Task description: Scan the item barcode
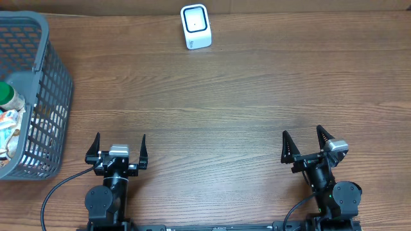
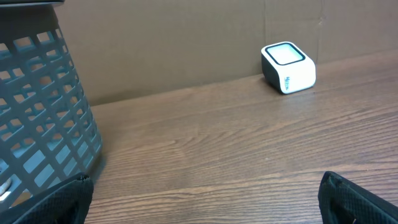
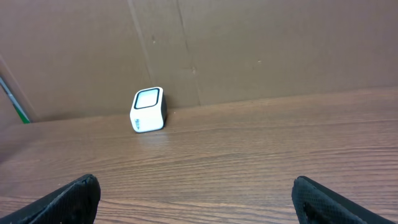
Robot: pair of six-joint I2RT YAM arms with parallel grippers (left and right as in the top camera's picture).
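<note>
Tools (2): left tool (image 1: 120,136) and right tool (image 1: 302,131), each spread wide and holding nothing, at the near edge of the tabletop (image 1: 225,96).
Scanner (1): white scanner (image 1: 195,26) at the far edge, well apart from both tools.
Basket (1): grey basket (image 1: 48,83) at far left, cut off by the frame.
Items: green-capped bottle (image 1: 6,95) and packets (image 1: 9,131) inside the basket; count and barcodes unclear.
Views: only the overhead shows the contents; the right wrist shows no basket.

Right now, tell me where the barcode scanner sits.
Overhead, the white scanner stands at the far edge of the table, near the middle, right of the grey basket.
</note>
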